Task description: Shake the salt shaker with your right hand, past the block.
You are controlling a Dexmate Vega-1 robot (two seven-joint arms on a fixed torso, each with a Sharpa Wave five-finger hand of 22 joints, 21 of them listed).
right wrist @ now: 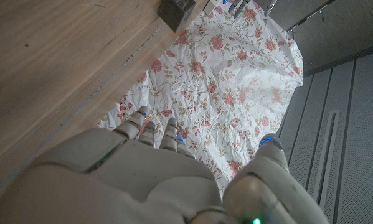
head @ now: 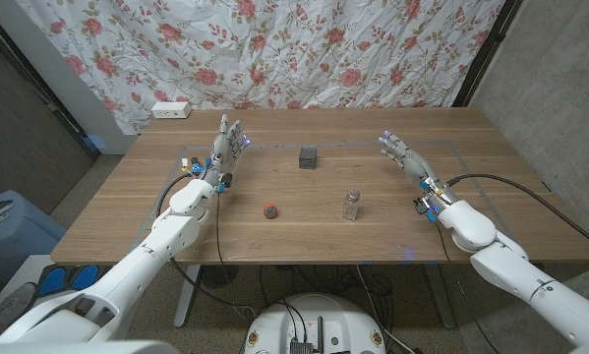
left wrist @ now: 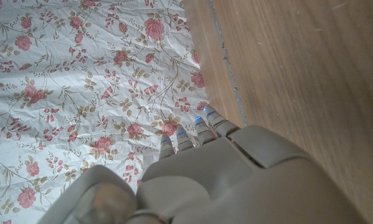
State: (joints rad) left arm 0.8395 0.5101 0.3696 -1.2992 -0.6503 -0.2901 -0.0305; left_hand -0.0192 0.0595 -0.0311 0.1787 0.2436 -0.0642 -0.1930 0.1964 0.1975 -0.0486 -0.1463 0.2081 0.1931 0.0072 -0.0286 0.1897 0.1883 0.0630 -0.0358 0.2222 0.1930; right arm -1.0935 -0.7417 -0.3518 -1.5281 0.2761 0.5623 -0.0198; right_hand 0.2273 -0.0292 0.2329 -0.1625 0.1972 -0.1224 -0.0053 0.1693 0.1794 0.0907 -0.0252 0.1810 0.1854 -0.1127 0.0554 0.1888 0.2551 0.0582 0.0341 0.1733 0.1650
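Small clear glass salt shaker with metal cap (head: 352, 205): upright on wooden tabletop (head: 274, 231), lower centre-right of frame. Dark grey cube block (head: 308, 155): above it, centre. Small reddish-brown ball (head: 270, 209): left of shaker. Right robot hand (head: 400, 154): right of frame, fingers spread, empty. Left robot hand (head: 225, 146): upper left, fingers apart, empty.

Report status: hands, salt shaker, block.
Left hand and right hand open, holding nothing. Salt shaker upright, untouched, mid-table. Block beyond it, apart; small red thing leftward.

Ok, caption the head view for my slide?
Both hands, left and right, open; salt shaker, dark block untouched.
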